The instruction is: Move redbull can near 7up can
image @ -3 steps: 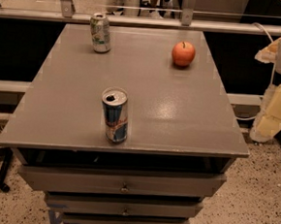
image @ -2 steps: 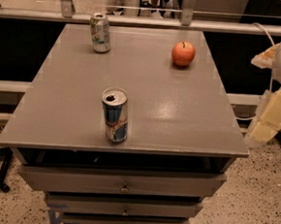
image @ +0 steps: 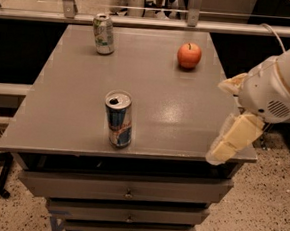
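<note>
redbull can (image: pixel 118 118): upright on the grey table (image: pixel 71 91), at about 6 o'clock on the top, close to the front edge and slightly left of centre. Tab end up, opening visible. Nothing touches it.

7up can (image: pixel 103 34): upright, at 11 o'clock on the top, near the far-left corner. From the redbull can it sits at roughly 12 o'clock, well apart.

apple (image: pixel 189 56): red-orange, stem up, at 1 o'clock on the top. From the redbull can it's at about 1-2 o'clock, well apart, and likewise well apart from the 7up can.

gripper (image: pixel 218 121): at 4 o'clock, over the right edge of the table near the front-right corner, roughly 3 o'clock from the redbull can and well clear of it. Jaws spread, one cream finger high, the other low over the front-right corner, nothing between them. White arm body behind it runs off to the right.

drawers (image: pixel 129 191): stacked under the top, all closed.
</note>
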{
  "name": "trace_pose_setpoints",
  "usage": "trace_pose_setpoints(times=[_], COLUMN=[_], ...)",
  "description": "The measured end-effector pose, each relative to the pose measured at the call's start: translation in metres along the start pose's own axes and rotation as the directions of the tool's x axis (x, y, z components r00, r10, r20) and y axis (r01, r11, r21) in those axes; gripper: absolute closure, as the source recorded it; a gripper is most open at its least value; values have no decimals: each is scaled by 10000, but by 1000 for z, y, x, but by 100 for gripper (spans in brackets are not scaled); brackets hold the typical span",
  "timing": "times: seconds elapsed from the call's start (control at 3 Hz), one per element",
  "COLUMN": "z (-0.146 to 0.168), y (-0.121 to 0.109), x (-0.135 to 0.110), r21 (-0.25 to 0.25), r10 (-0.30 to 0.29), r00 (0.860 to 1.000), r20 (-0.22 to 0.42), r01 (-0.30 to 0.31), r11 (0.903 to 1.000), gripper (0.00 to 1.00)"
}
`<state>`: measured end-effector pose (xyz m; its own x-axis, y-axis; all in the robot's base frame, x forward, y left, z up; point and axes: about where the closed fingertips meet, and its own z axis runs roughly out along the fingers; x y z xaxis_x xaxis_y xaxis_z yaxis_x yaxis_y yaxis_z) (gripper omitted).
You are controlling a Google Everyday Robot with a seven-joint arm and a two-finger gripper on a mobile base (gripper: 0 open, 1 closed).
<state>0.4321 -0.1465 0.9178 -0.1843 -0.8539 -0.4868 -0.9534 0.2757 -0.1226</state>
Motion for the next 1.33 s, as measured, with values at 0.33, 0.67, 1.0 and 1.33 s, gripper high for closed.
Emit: trace_pose_setpoints(times=[0.33,0.67,1.0,1.33], z=[31,58,82,101], y=[9,17,22,25], x=[-33,-66,-101,-125], r21=[-676,-1221,-1496,-1602], r10=[101,233,282,415], r00=[9878,9553,8996,8284], r20=[1553,2946,4358,5587], r01=[5,134,415,587], r11=[9977,9924,9879,9853], gripper=[0,0,0,0])
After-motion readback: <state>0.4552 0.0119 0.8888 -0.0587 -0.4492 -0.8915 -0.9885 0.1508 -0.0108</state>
